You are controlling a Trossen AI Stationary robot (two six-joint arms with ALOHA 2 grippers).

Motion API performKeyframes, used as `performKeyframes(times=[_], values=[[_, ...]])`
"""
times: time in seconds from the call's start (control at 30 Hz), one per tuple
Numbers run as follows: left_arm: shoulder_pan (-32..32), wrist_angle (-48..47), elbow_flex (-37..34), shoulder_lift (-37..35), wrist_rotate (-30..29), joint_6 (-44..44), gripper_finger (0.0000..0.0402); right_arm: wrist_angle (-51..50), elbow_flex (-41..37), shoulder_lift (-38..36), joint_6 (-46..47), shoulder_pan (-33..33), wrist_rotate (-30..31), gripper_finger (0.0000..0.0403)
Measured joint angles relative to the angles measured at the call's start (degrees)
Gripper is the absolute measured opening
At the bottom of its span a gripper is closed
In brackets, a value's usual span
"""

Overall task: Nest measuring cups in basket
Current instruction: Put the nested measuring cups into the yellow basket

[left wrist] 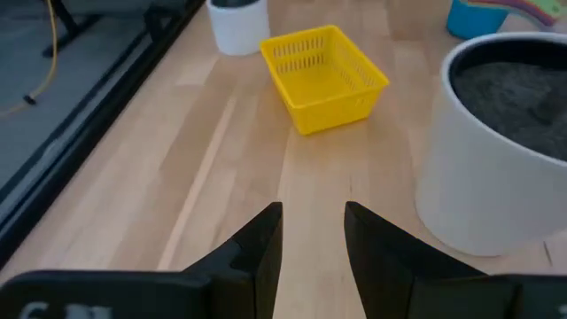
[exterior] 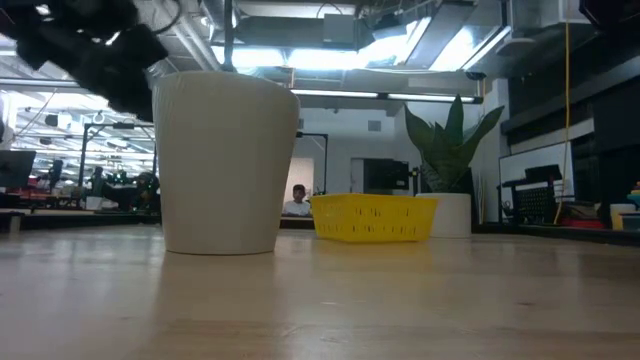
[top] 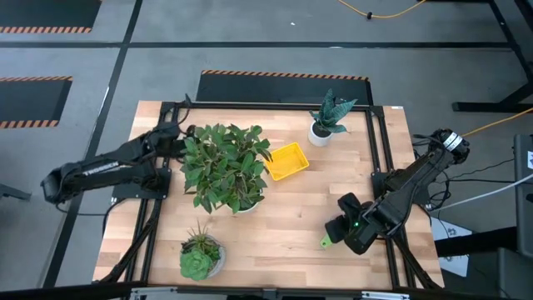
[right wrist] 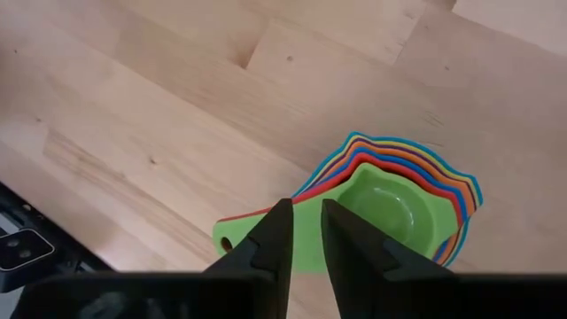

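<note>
A pale wooden plank table (top: 283, 217) stands on a grey concrete floor (top: 250, 42). Beyond the table's far edge, orange-and-black striped hazard tape (top: 283, 75) marks the floor, and a yellow cable (top: 383, 12) lies farther off. Behind the table, bright ceiling light panels (exterior: 330, 55) hang overhead, and a seated person (exterior: 296, 201) shows in the distance.

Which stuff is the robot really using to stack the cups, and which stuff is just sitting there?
For the job:
measuring cups, stacked together under the right gripper
yellow basket, empty

Just sitting there:
big leafy plant
spiky plant in white pot
small round plant
</note>
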Motion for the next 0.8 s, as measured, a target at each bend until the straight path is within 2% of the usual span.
performKeyframes(times=[0.23,0.4,0.53,0.67,0.73,0.8], values=[[-0.02,2.79,-11.14,-15.84,6.10,-7.52,0.0117,-0.03,0.00,0.02,0.28,0.00,-0.04,0.0100],[0.00,11.80,-18.21,-24.56,7.06,-10.95,0.0117,-1.14,0.00,0.02,0.35,-0.01,-0.04,0.0142],[-0.95,21.12,-20.67,-26.48,8.68,-13.07,0.0117,-1.80,0.00,0.02,0.37,-0.02,-0.07,0.0162],[-4.24,22.19,-21.12,-26.25,9.61,-14.32,0.0117,-2.12,0.00,0.04,0.37,-0.02,-0.07,0.0165],[-7.18,22.54,-21.12,-26.22,7.53,-15.39,0.0117,-2.14,0.00,0.04,0.37,-0.02,-0.07,0.0165],[-11.33,24.80,-21.12,-26.24,2.53,-16.18,0.0117,-2.23,0.00,0.04,0.37,-0.02,-0.07,0.0165]])
